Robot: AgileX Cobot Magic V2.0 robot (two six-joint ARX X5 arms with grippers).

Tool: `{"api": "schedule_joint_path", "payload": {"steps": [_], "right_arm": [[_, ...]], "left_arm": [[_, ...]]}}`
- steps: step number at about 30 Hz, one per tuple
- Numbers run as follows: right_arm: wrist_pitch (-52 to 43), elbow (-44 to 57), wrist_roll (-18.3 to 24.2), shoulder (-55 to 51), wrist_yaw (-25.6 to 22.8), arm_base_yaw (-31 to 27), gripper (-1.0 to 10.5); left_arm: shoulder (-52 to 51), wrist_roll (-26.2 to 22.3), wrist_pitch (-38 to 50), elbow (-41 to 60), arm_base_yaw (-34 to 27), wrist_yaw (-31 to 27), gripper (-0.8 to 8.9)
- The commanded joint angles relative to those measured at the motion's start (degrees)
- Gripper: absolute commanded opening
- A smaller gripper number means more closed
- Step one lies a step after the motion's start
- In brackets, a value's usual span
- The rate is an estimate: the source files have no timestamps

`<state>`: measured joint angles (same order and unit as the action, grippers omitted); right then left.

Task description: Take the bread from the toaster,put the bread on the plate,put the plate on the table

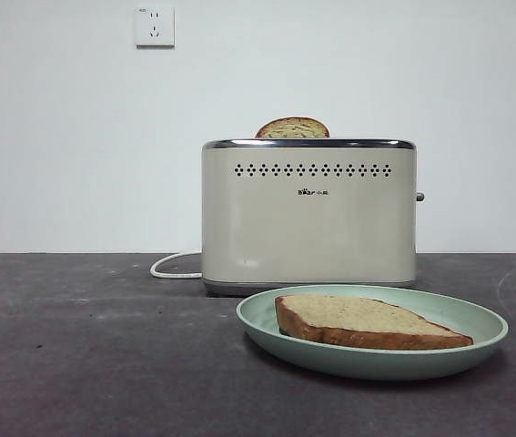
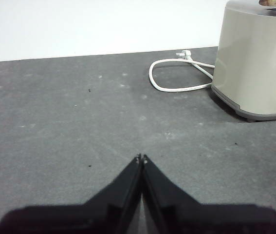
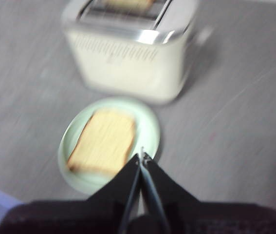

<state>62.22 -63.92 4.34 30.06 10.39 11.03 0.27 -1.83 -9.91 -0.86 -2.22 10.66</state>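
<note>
Scuffed grey table (image 1: pixel 75 364) under white wall (image 1: pixel 75 137) — bread (image 1: pixel 362 323) on plate (image 1: pixel 476 319), both hands clenched, empty.

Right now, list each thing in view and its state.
bread: lying flat on the plate
plate: resting on the table
toaster: upright, second slice poking from its slot
cord: looped on table
left claw: shut, holding nothing
right claw: shut, holding nothing

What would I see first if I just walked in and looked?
A big cream toaster stands in the middle of the dark table, with a second slice poking out of its top. Right in front of it lies the bread, flat on a pale green plate. Both grippers are shut and hold nothing.
</note>
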Motion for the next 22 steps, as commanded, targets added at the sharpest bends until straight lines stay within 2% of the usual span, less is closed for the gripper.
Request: {"api": "schedule_joint_path", "payload": {"steps": [1, 5, 15, 20, 22], "right_arm": [[-5.5, 2.6, 3.6, -3.2, 0.2, -2.4, 0.0], [-16.5, 10.9, 2.5, -8.5, 0.2, -4.3, 0.0], [-47.9, 43.9, 2.5, -20.4, 0.0, -4.7, 0.0], [-52.1, 52.7, 1.3, -23.8, -0.7, -4.7, 0.0], [-52.1, 55.1, 0.1, -25.4, -3.1, -4.7, 0.0]], "left_arm": [[-0.2, 0.6, 0.2, 0.7, -0.2, 0.0, -0.04], [-0.2, 0.5, 0.2, 0.7, -0.2, 0.0, -0.04], [-0.2, 0.5, 0.2, 0.7, -0.2, 0.0, -0.03], [-0.2, 0.5, 0.2, 0.7, -0.2, 0.0, -0.04], [-0.2, 0.5, 0.2, 0.7, -0.2, 0.0, -0.03]]}}
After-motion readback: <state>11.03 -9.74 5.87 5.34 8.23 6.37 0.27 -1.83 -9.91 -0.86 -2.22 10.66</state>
